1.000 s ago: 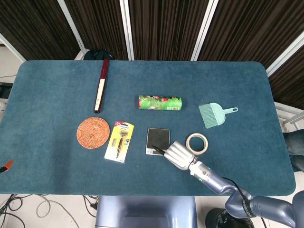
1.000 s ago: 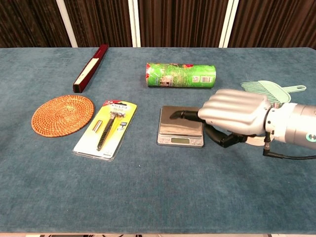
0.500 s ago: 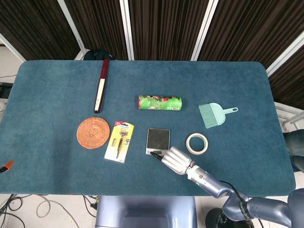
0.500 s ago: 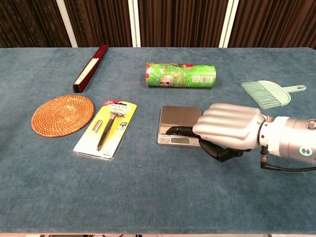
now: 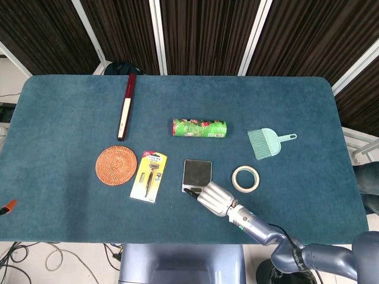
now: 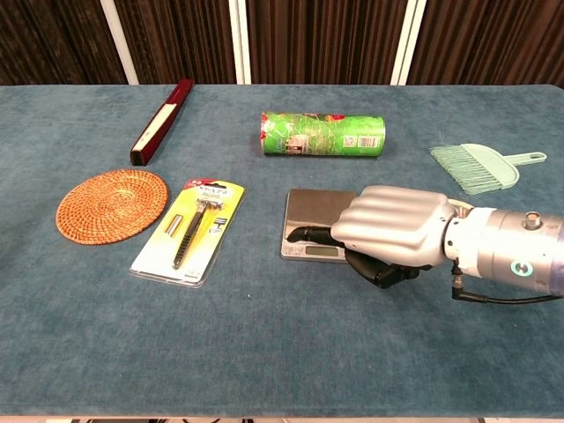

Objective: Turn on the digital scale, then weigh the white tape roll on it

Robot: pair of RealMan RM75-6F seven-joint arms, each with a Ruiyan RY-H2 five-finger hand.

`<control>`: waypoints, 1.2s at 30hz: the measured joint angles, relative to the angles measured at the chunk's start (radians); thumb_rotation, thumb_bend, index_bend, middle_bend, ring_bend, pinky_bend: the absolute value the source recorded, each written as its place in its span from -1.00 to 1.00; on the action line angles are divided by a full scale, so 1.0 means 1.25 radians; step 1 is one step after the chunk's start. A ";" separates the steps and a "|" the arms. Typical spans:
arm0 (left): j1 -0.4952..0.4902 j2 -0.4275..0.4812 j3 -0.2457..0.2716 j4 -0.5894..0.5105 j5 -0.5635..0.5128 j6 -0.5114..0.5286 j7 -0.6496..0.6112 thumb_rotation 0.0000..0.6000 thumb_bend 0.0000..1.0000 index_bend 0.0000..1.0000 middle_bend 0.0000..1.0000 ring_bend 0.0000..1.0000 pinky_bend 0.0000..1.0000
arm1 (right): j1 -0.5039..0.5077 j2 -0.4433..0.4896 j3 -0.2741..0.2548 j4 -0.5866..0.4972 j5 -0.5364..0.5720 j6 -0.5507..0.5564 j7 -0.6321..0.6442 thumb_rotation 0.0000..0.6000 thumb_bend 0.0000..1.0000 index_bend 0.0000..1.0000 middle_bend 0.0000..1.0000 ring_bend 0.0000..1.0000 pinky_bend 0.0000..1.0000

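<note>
Reaching across the front edge of the digital scale point(image 6: 322, 225), the right hand point(image 6: 392, 232) has moved back toward the robot and down over the last second, from above the steel platform to the strip that carries the display and buttons. One dark fingertip point(image 6: 298, 234) is extended and rests at the scale's front left corner; the other fingers are curled under the palm and hold nothing. Whether the fingertip is actually pressing a button cannot be told, and the display shows no legible reading. This places the task in its first step, switching the scale on.

The white tape roll point(image 5: 245, 178) lies flat on the tabletop point(image 5: 71, 118) just right of the scale, untouched, and is hidden behind the hand in the chest view. The platform is bare. The left hand appears in neither view.
</note>
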 measured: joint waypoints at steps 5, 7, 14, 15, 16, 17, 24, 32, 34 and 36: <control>0.000 0.000 0.000 0.001 0.000 0.000 0.001 1.00 -1.00 -1.00 -1.00 -1.00 -1.00 | 0.011 -0.002 0.002 -0.003 0.036 -0.015 -0.032 1.00 0.81 -0.99 0.54 0.66 0.35; 0.000 -0.001 0.000 0.000 0.000 0.000 0.001 1.00 -1.00 -1.00 -1.00 -1.00 -1.00 | 0.016 -0.004 0.002 -0.003 0.049 -0.019 -0.046 1.00 0.81 -0.99 0.54 0.66 0.35; -0.001 -0.002 0.000 0.001 -0.001 -0.001 0.004 1.00 -1.00 -1.00 -1.00 -1.00 -1.00 | 0.028 -0.008 -0.003 -0.005 0.080 -0.021 -0.069 1.00 0.81 -0.99 0.54 0.66 0.35; -0.001 -0.002 0.000 0.001 -0.002 -0.001 0.004 1.00 -1.00 -1.00 -1.00 -1.00 -1.00 | 0.029 -0.008 -0.003 -0.006 0.083 -0.021 -0.072 1.00 0.81 -0.99 0.54 0.66 0.35; -0.001 -0.002 0.000 0.001 -0.002 -0.001 0.004 1.00 -1.00 -1.00 -1.00 -1.00 -1.00 | 0.031 -0.009 -0.004 -0.006 0.085 -0.021 -0.075 1.00 0.81 -0.99 0.54 0.66 0.35; -0.001 -0.002 -0.001 0.001 -0.002 -0.001 0.004 1.00 -1.00 -1.00 -1.00 -1.00 -1.00 | 0.032 -0.009 -0.004 -0.007 0.087 -0.020 -0.077 1.00 0.81 -0.99 0.54 0.66 0.35; -0.001 -0.003 -0.001 0.002 -0.002 -0.001 0.005 1.00 -1.00 -1.00 -1.00 -1.00 -1.00 | 0.043 -0.010 -0.009 -0.011 0.106 -0.017 -0.093 1.00 0.81 -0.99 0.54 0.66 0.35; -0.001 -0.002 -0.001 0.001 -0.002 -0.001 0.003 1.00 -1.00 -1.00 -1.00 -1.00 -1.00 | 0.057 -0.011 -0.016 -0.011 0.126 -0.019 -0.111 1.00 0.81 -0.98 0.54 0.66 0.35; -0.002 -0.002 -0.001 0.002 -0.002 -0.002 0.005 1.00 -1.00 -1.00 -1.00 -1.00 -1.00 | 0.059 -0.010 -0.018 -0.012 0.130 -0.020 -0.115 1.00 0.81 -0.98 0.54 0.66 0.35; -0.002 -0.003 -0.001 0.002 -0.002 -0.002 0.005 1.00 -1.00 -1.00 -1.00 -1.00 -1.00 | 0.063 -0.010 -0.019 -0.013 0.135 -0.019 -0.119 1.00 0.81 -0.98 0.54 0.66 0.34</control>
